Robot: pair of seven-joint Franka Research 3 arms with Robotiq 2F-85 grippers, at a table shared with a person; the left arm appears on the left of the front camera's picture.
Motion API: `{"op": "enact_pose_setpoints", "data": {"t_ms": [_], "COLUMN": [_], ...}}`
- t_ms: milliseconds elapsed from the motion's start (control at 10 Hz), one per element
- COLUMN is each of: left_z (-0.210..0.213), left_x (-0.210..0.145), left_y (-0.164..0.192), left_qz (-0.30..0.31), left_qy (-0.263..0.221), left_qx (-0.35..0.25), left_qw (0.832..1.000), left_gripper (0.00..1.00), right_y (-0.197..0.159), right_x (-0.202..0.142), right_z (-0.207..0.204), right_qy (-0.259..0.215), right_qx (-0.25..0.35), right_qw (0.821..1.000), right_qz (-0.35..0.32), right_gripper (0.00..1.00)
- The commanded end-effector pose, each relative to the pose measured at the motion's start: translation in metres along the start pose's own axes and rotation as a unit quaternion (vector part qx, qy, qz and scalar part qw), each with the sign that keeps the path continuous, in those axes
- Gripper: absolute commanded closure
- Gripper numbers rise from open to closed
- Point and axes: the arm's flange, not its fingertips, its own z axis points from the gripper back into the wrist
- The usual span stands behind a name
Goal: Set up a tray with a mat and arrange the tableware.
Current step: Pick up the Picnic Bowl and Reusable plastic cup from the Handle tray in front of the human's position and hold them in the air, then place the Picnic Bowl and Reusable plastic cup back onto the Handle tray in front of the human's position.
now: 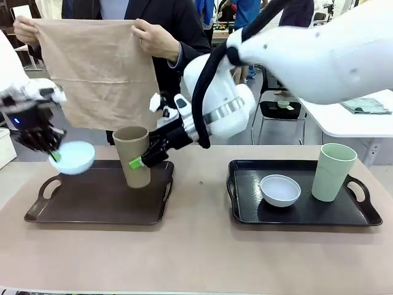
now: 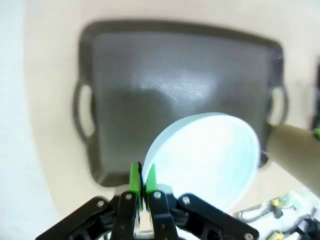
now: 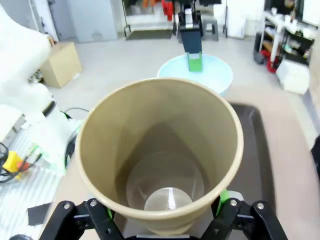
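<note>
Tall tan-brown handleless cup (image 2: pixel 296 146) was cut by the edge; dark brown rectangular tray (image 2: pixel 150 65) was blurred.

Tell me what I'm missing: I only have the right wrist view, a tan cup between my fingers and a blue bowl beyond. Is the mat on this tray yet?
Observer: No. The brown tray has no mat on it; the person across the table holds a tan cloth up in the air.
Operator: Is the bowl set down?
Observer: No, the left gripper holds the blue bowl by its rim, up off the tray's left end.
Operator: Where are the other pieces?
Observer: A white bowl and a green cup stand on a black tray to the right.
</note>
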Motion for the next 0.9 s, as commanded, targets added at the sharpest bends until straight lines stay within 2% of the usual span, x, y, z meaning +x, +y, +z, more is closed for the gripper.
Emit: {"op": "enact_pose_setpoints", "data": {"t_ms": [0, 100, 200, 300, 400, 800], "left_z": [0.072, 0.089, 0.096, 0.091, 0.091, 0.091], "left_x": [-0.021, -0.02, -0.022, -0.031, -0.031, -0.031], "left_y": [-0.002, -0.006, -0.008, -0.008, -0.008, -0.008], "left_qz": [-0.017, -0.012, 0.002, -0.01, -0.01, -0.01], "left_qy": [-0.026, -0.033, -0.03, -0.034, -0.034, -0.034], "left_qx": [-0.01, -0.001, 0.009, -0.005, -0.005, -0.005], "left_qw": [0.999, 0.999, 1.0, 0.999, 0.999, 0.999], "left_gripper": [1.0, 1.0, 1.0, 1.0, 1.0, 1.0], "right_y": [0.046, 0.06, 0.068, 0.054, 0.063, 0.063], "right_x": [0.056, 0.084, 0.098, 0.088, 0.107, 0.107], "right_z": [0.041, 0.053, 0.057, 0.059, 0.055, 0.055], "right_qy": [-0.004, 0.002, 0.008, 0.002, -0.007, -0.007], "right_qx": [-0.015, -0.028, -0.032, -0.026, -0.03, -0.03], "right_qw": [1.0, 0.998, 0.998, 0.999, 0.998, 0.998], "right_qz": [0.022, 0.048, 0.059, 0.019, 0.056, 0.056], "right_gripper": [0.21, 0.21, 0.21, 0.21, 0.21, 0.21]}}
